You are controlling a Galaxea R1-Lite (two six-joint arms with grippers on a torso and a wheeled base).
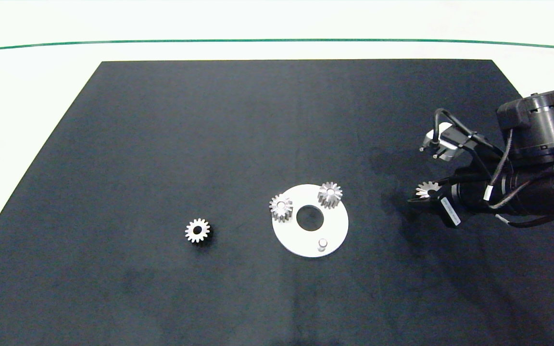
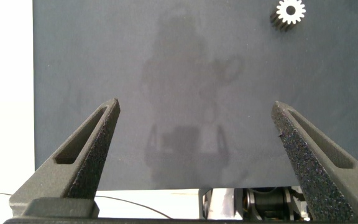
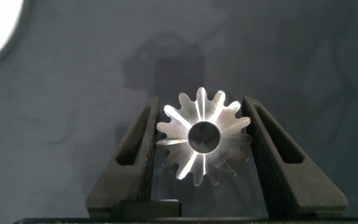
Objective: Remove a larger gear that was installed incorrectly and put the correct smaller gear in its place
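your right gripper (image 3: 202,140) pinches the larger gear (image 1: 426,189) at right of frame, off the white disc (image 1: 337,230). smaller gear (image 1: 197,230) lies far left, nearer your spread left gripper (image 2: 197,134).

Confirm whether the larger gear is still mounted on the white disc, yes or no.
No. The larger gear is clamped between the right gripper fingers, off to the side of the white disc.
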